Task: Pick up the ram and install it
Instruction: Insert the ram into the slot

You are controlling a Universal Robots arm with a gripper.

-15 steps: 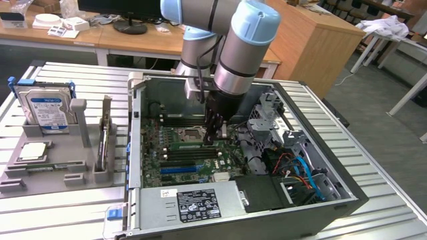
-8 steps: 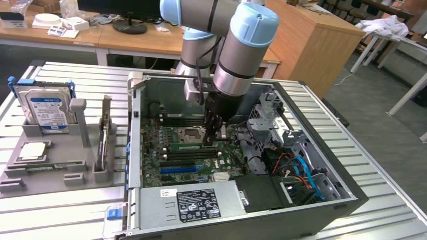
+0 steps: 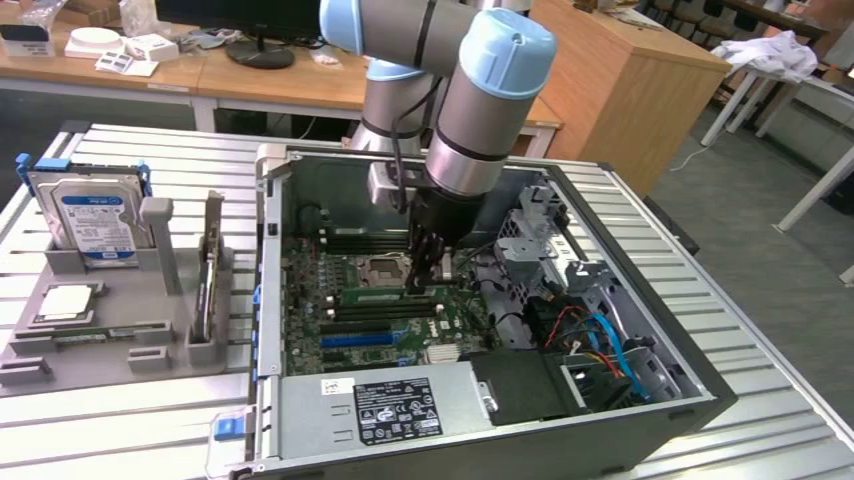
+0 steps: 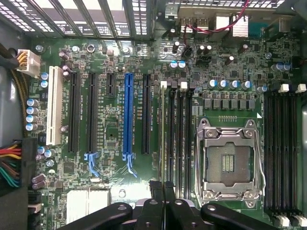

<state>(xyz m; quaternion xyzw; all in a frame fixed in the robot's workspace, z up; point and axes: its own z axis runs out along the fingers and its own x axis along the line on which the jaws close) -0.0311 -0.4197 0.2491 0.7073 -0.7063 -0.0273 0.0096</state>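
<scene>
Ribbed metal table (image 3: 134, 430). Open PC case (image 3: 627, 425) lies flat on it, filling the middle and reaching twd the edge at the exterior view's right. Grey rack (image 3: 94, 345) sits just beside the case, nr the edge at the exterior view's left. Small blue block (image 3: 230, 428) on the surface at the case's corner.

This was a robotics lab or workshop; a grey-and-blue robot arm (image 3: 487, 90) reached into an open computer case (image 3: 694, 400) with its motherboard (image 4: 111, 129) bare; the case lay on a slatted metal table (image 3: 147, 420) beside a grey parts rack (image 3: 94, 345) holding a hard drive (image 3: 91, 215); behind stood wooden desks (image 3: 200, 75) with a monitor stand (image 3: 260, 52) and small boxes (image 3: 127, 48), plus a wooden cabinet (image 3: 627, 90)
</scene>
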